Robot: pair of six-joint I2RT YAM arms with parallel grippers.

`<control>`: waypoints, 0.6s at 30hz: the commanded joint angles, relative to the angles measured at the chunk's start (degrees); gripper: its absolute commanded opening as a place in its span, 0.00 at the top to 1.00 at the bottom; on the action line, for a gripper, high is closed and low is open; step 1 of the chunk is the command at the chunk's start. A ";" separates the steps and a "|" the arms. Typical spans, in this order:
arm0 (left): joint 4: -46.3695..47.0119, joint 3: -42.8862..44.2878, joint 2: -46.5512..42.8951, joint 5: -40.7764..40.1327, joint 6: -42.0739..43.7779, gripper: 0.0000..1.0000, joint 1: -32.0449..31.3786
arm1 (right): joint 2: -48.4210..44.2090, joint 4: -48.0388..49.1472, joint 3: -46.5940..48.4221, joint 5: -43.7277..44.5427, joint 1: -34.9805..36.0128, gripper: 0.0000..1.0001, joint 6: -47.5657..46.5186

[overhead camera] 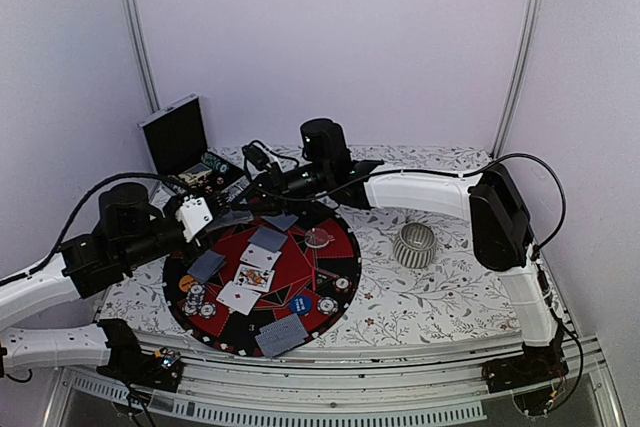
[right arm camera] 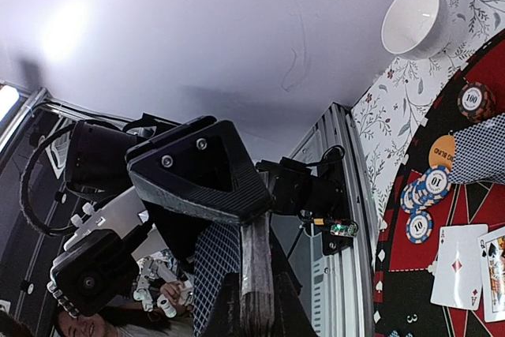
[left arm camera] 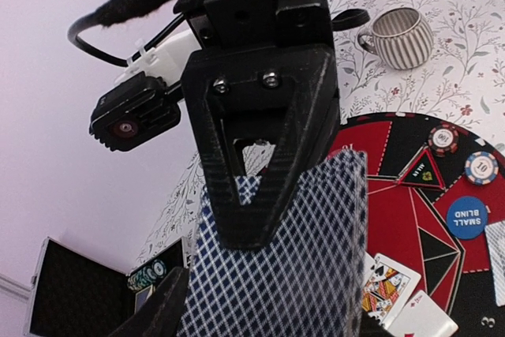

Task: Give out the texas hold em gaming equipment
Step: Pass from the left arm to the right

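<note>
Both grippers meet above the far left rim of the round red-and-black mat (overhead camera: 345, 252). My right gripper (overhead camera: 248, 195) (right arm camera: 256, 305) is shut on a deck of grey-blue-backed cards (right arm camera: 256, 266), seen edge-on between its fingers. In the left wrist view the deck's back (left arm camera: 300, 274) fills the middle. My left gripper (overhead camera: 222, 209) (left arm camera: 260, 317) has its jaws wide apart at the deck's two sides, one fingertip (left arm camera: 150, 313) at its lower left corner. Face-down cards (overhead camera: 267, 238) (overhead camera: 282, 335), face-up cards (overhead camera: 255, 277), chips (overhead camera: 195, 297), a blue button (overhead camera: 299, 304), an orange one (overhead camera: 186, 283) and a clear one (overhead camera: 318, 238) lie on the mat.
A ribbed silver cup (overhead camera: 414, 245) (left arm camera: 402, 37) stands on the floral cloth right of the mat. An open black case (overhead camera: 175, 137) with chips stands at the back left, close behind the grippers. The right forearm (overhead camera: 420, 187) spans the mat's far side.
</note>
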 commanded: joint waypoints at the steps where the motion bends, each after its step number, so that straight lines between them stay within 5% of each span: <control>1: 0.31 1.26 -0.51 -0.22 -0.45 0.49 0.49 | -1.11 1.68 -0.22 -0.26 -0.20 0.98 -1.26; 3: 0.34 1.17 -0.71 -0.08 -0.73 0.46 0.53 | -2.73 1.56 -1.99 0.96 -1.31 0.99 -2.28; 6: 0.34 1.00 -0.99 0.93 -1.85 0.05 0.49 | -5.48 1.35 -5.03 2.19 -3.88 0.98 -3.98; 12: -0.31 1.26 -0.81 2.34 -3.18 0.02 0.50 | -13.02 -0.14 -16.47 7.16 -13.91 0.99 -9.75; 18: 0.59 0.49 -0.91 2.32 -3.16 0.02 0.58 | -13.88 -13.61 -21.03 16.51 -24.88 0.99 -23.83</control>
